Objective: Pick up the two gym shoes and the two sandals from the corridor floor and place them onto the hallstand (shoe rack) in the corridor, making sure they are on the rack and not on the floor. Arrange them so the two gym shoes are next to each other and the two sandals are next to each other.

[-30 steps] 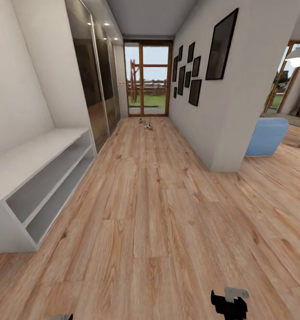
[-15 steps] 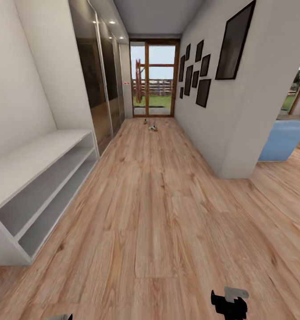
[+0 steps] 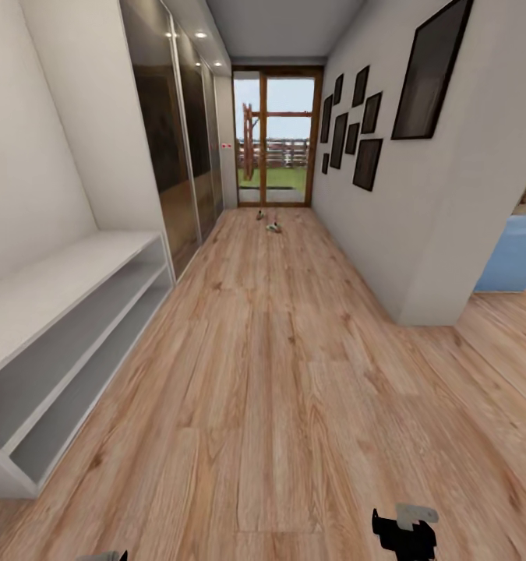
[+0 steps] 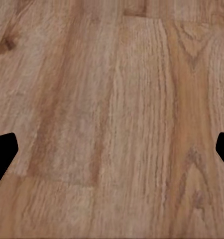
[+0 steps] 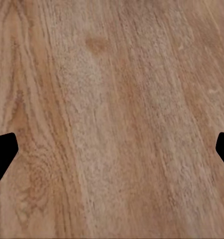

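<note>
Facing corridor floor [image 3: 278,374], hallstand [image 3: 68,312] left, both grippers spread wide, empty

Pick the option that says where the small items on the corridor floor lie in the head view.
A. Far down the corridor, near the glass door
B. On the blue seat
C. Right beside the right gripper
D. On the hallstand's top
A: the small items lie on the corridor floor just before the glass door, too far off to identify.

Light wood-plank corridor floor [image 3: 278,374] stretching ahead; small shoes [image 3: 273,227] lying on it far off at 12 o'clock; grey hallstand [image 3: 68,312] standing at 9 o'clock.
</note>
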Controlling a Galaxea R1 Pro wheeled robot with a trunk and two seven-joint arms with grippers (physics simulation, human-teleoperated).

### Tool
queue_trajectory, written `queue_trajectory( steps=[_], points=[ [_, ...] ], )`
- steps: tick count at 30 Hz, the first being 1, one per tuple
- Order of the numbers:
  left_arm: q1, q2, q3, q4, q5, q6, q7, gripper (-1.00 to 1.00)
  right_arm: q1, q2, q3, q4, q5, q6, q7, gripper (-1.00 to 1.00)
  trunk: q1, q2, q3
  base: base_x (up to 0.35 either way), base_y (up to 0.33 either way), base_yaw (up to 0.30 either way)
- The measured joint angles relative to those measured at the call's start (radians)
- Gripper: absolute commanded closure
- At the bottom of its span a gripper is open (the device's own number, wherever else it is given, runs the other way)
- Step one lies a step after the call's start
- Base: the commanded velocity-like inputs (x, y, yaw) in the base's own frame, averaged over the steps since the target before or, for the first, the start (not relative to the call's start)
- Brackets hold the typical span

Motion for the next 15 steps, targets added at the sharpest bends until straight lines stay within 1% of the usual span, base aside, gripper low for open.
queue_trajectory(
  steps=[15],
  points=[
    [0.0,0.001,0.001,0.0,0.001,0.0,0.0,-1.0,0.001,0.002,0.001,0.0,0.002,0.0,0.0,-1.0,0.0,0.0,0.0,0.338,0.0,0.0]
  ],
)
